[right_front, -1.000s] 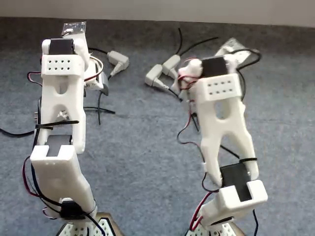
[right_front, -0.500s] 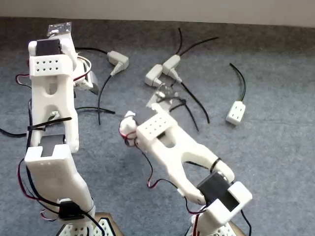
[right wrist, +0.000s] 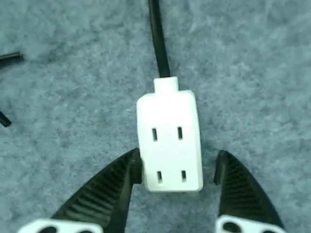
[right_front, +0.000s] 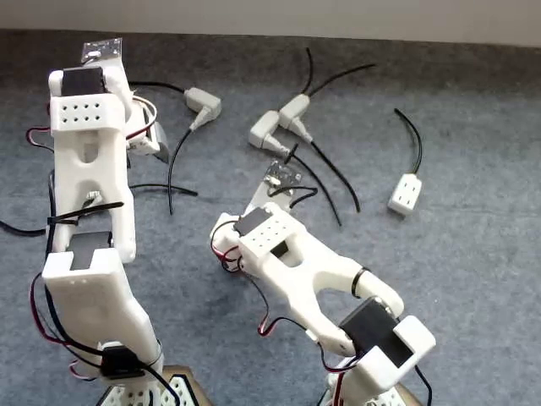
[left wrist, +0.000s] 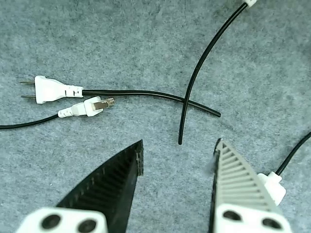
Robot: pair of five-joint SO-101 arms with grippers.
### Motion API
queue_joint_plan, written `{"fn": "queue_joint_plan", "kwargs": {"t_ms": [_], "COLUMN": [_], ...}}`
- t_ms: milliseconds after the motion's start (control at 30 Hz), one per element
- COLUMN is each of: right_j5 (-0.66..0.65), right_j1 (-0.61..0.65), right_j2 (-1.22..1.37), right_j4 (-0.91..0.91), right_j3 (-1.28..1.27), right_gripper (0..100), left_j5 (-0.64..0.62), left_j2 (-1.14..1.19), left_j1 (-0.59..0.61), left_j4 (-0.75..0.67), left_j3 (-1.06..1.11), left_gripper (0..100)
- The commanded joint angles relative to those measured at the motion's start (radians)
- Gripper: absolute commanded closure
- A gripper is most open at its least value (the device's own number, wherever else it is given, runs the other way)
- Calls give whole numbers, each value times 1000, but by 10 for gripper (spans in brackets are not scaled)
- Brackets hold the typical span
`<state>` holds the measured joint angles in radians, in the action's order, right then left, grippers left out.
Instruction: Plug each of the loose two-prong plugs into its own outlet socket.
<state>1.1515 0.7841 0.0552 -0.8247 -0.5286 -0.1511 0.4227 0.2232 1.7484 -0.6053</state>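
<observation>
Right gripper (right wrist: 180, 156): I have the jaws spread wide, straddling the white outlet socket (right wrist: 170, 141) at lower centre, not clamped; just set down and released.
Left gripper (left wrist: 180, 143): wide open, empty, hovering.
Upper left, beyond: two-prong plug (left wrist: 48, 90), unplugged, awaiting pickup.

Looks down on grey carpet (right_front: 473, 279). Places one white arm (right_front: 89, 169) along nine o'clock, folded, its wrist end near eleven. Places a second arm (right_front: 313, 271) from five o'clock up to the centre, wrist end aimed at twelve. Finds two white connectors at twelve o'clock: the nearer connector (right_front: 264, 131) just beyond that wrist end, the farther connector (right_front: 294, 110) just beside it. Finds an angled connector (right_front: 203, 103) at eleven, and an outlet socket (right_front: 404, 194) on a black cable (right_front: 416, 148) at three, well apart.
</observation>
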Motion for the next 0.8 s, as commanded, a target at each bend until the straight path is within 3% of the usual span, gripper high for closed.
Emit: {"fn": "queue_joint_plan", "kwargs": {"t_ms": [0,167,300,467,567,767], "right_j5": [-75,-193,-276,-425,-551,-836], "right_j1": [-8,-15,-53,-170,-266,-456], "right_j2": [-51,-50,-50,-48,-48,-44], "right_j4": [1,-53,-249,-495,-598,-762], "right_j3": [13,147,383,733,891,993], "right_gripper": [745,745,745,745,745,745], "left_j5": [2,6,11,106,189,499], "left_j2": [-8,-10,-16,-16,-10,-13], "left_j1": [12,12,13,33,67,133], "left_j4": [6,6,6,9,9,12], "left_j3": [-33,-33,-41,-77,-79,-74], "left_gripper": [766,766,765,765,765,765]}}
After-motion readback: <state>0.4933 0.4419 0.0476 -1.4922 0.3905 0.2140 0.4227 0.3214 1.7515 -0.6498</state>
